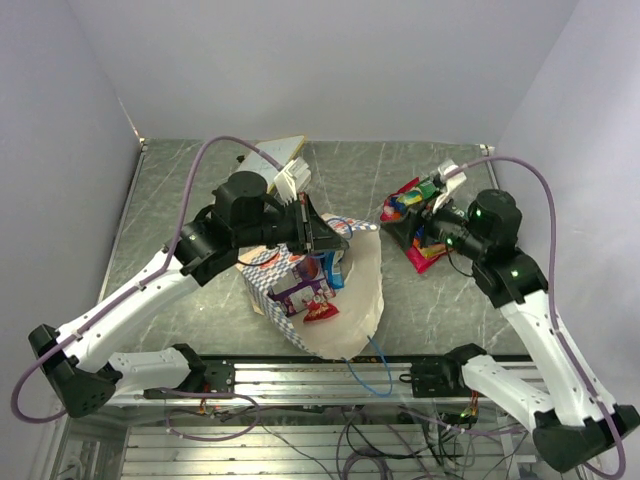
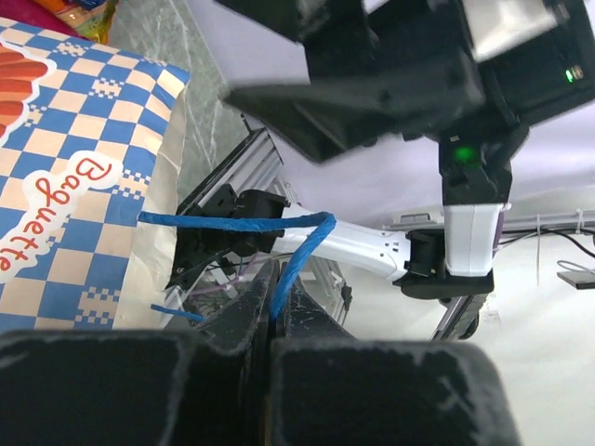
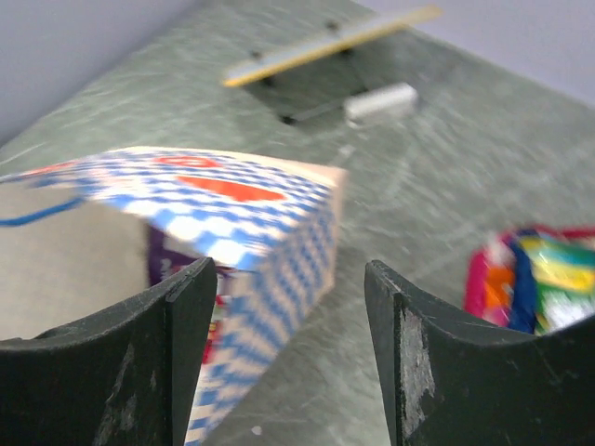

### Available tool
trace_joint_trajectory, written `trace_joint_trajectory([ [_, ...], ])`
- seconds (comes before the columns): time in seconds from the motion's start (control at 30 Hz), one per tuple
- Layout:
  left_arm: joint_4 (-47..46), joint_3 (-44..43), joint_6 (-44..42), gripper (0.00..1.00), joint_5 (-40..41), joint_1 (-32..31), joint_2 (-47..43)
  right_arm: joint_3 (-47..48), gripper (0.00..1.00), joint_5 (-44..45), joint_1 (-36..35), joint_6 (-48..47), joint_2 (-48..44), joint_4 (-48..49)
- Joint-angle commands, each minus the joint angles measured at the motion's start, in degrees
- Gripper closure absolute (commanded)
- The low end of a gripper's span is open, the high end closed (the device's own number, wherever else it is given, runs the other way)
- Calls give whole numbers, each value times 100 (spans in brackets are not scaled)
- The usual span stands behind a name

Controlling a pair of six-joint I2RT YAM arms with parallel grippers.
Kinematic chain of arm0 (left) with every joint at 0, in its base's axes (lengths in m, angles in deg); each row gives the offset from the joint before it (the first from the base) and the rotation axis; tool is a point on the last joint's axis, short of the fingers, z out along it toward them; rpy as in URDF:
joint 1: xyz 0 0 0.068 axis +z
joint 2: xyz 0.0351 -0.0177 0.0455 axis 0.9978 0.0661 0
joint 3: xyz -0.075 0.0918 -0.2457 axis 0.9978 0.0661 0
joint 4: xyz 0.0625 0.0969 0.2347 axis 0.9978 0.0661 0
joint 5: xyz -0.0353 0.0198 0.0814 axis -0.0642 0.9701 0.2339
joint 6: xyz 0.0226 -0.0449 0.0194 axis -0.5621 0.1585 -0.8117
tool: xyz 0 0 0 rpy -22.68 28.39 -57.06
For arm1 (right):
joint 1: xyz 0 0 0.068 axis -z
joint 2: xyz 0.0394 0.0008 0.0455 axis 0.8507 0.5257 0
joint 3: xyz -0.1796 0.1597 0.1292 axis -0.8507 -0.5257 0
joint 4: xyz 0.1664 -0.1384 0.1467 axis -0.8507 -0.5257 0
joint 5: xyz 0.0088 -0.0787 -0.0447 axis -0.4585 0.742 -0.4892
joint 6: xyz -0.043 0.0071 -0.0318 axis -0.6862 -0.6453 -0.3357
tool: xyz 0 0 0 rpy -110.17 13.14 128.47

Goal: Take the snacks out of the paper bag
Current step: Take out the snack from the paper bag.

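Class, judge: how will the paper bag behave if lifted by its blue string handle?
Probably floppy: the paper bag sags open on its side. Likely to swing and tilt, since the left gripper pinches only its thin blue string handle.

The paper bag [image 2: 93,121] carries the one legible word, "Baguette" (orange-red lettering on its blue-checked band).

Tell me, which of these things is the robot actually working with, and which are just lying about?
Part of the job:
- bag, lying on its side
- snacks in its mouth
- loose snacks out on the right
- handle, blue string pinched in the left jaws

Just lying about:
- board, at the back
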Motion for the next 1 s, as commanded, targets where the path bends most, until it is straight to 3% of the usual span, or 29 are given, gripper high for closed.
trace_joint_trajectory([
  [0.0,-293,-9,190,93,621,-294,-128,-39,36,-1326,-544,-477,-516,248],
  [0.13,-156,-51,176,93,957,-332,-188,-711,37,-1558,-1116,-119,-886,935],
  [0.33,-7,-171,120,93,1143,-330,-177,-925,40,-1184,-2038,-205,-799,1057],
  [0.5,133,-372,12,93,1203,-327,-77,-1067,40,-8,-3031,-903,-389,1137],
  [0.7,199,-551,-99,93,1268,-331,39,-1446,37,1575,-4267,-2145,480,1933],
  [0.97,319,-711,-278,93,1405,-331,111,-1967,29,2432,-4405,-3865,1311,3058],
])
